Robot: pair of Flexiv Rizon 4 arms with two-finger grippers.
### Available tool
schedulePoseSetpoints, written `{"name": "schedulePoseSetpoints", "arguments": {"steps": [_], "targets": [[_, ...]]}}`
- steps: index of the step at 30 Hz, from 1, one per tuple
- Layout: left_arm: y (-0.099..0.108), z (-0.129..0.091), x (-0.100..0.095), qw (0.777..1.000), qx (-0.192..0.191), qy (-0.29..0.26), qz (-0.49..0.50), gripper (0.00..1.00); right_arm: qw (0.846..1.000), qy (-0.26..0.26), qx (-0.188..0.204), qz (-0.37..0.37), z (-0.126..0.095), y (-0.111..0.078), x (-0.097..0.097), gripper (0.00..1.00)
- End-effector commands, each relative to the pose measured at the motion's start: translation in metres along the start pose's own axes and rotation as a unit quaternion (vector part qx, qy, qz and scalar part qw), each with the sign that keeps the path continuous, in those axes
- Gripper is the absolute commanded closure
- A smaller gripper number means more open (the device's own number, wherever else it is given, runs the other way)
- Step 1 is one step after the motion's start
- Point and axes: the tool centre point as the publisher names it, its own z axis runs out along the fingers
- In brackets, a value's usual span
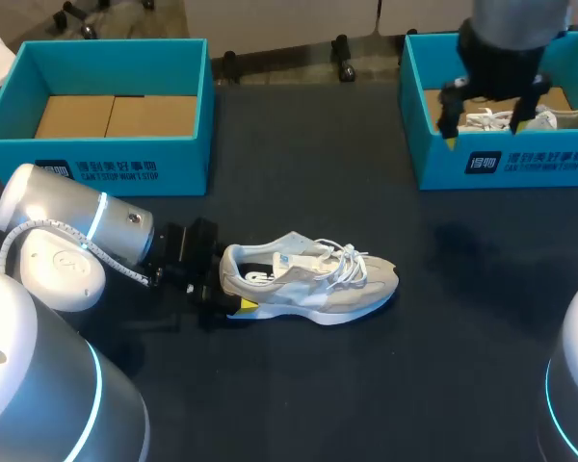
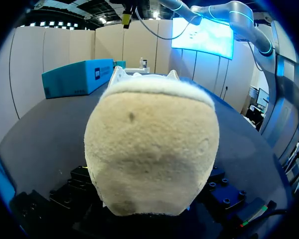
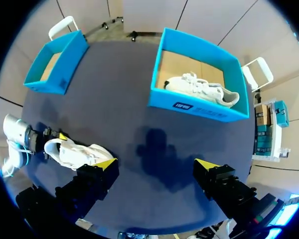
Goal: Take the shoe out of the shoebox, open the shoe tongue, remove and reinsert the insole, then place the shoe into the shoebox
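**A:** From overhead, how does the left arm sit?

**B:** It comes in low from the left, forearm nearly level over the bench (image 1: 366,385). The left gripper (image 1: 233,279) clasps the heel of the grey-and-white sneaker (image 1: 313,279), one finger on each side. The sneaker stands on its sole outside both boxes, toe toward the right.

**A:** And the right arm?

**B:** It is moving high above the bench, on the near side of the second shoebox (image 1: 520,164); the right gripper (image 1: 488,114) points down, fingers spread with nothing between them. A white shoe (image 1: 559,117) lies in that box; the empty shoebox (image 1: 106,159) sits at the far left.

**A:** The left wrist camera?

**B:** The sneaker's fuzzy beige heel (image 2: 152,149) fills it, close between the black gripper parts; the yellow tips are hidden.

**A:** The right wrist camera?

**B:** It looks straight down; the two yellow tips stand wide apart over bare bench. The sneaker (image 3: 77,153) lies beside one finger; the second shoebox (image 3: 199,107) is ahead.
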Motion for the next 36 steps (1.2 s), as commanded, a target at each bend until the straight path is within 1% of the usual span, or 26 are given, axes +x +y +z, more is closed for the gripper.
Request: {"name": "schedulePoseSetpoints", "arguments": {"steps": [1,5,15,19,21,22,27,31,34,36], "targets": [[0.000,0.000,-0.001,1.000,-0.002,0.000,-0.001,1.00,0.999,-0.030,0.009,0.006,-0.003,-0.007,0.025,0.00],[0.000,0.000,-0.001,1.000,-0.002,0.000,-0.001,1.00,0.999,-0.028,0.009,0.017,-0.003,-0.014,0.049,0.00],[0.000,0.000,-0.001,1.000,-0.002,0.000,-0.001,1.00,0.999,-0.030,0.001,0.031,-0.010,-0.024,0.098,0.00],[0.000,0.000,-0.001,1.000,-0.002,0.000,-0.001,1.00,0.999,-0.027,0.003,0.031,-0.009,-0.028,0.118,0.00],[0.000,0.000,-0.001,1.000,-0.002,0.000,-0.001,1.00,0.999,-0.029,0.010,0.042,-0.009,-0.033,0.128,0.00],[0.000,0.000,-0.001,1.000,-0.002,0.000,-0.001,1.00,0.998,-0.031,0.016,0.049,-0.010,-0.037,0.135,0.00],[0.000,0.000,-0.001,1.000,-0.002,0.000,-0.001,1.00,0.995,-0.030,0.028,0.087,-0.009,-0.057,0.157,0.00],[0.000,0.000,-0.001,1.000,-0.002,0.000,-0.001,1.00,0.994,-0.026,0.028,0.098,-0.003,-0.072,0.170,0.00],[0.000,0.000,-0.001,1.000,-0.002,0.000,-0.001,1.00,0.991,-0.040,0.047,0.118,0.003,-0.087,0.182,0.00],[0.000,0.000,-0.001,1.000,-0.002,0.000,-0.001,1.00,0.990,-0.040,0.050,0.128,0.006,-0.095,0.189,0.00]]}}
